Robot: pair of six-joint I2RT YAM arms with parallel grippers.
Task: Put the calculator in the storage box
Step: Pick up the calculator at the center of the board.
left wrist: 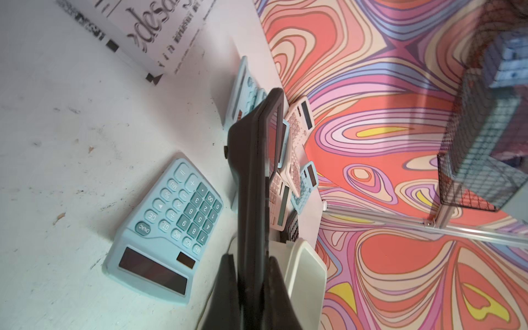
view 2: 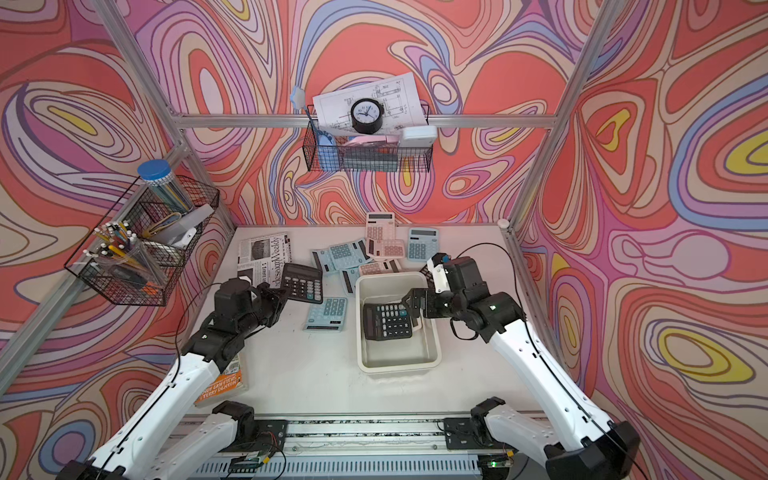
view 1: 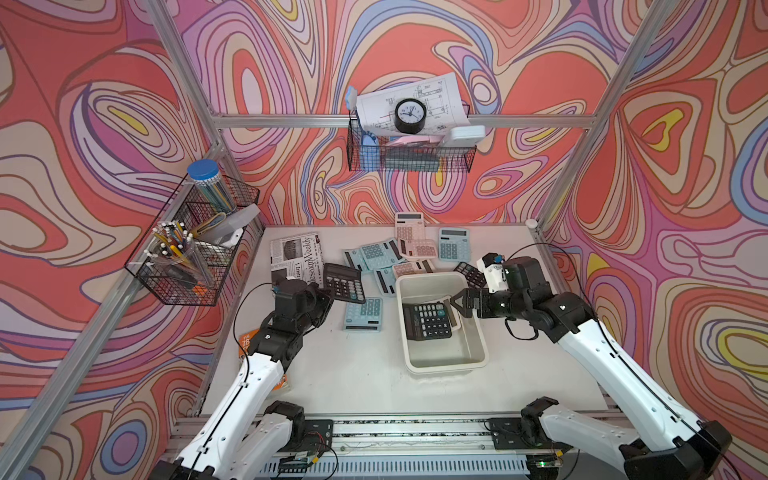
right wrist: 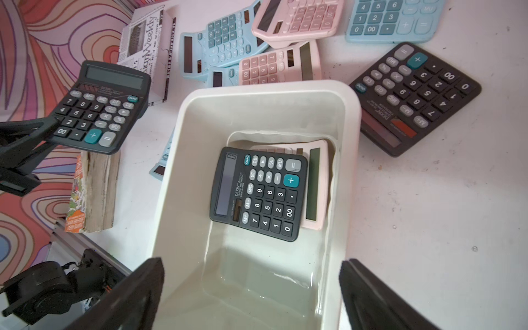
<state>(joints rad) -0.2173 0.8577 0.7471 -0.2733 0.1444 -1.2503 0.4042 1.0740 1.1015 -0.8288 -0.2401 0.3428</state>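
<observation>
Since the left jaws pinch a black calculator [view 1: 344,283] by its edge, it clears the desk [view 1: 353,374]. Right jaws gape empty over the storage box [view 1: 449,365].

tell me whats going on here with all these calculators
The left gripper is shut on the edge of a black calculator and holds it up off the table. The right gripper hangs open over the storage box, where a second black calculator lies on top of a pink calculator. Other loose calculators, blue, pink and black, lie scattered on the table beside and behind the box.
</observation>
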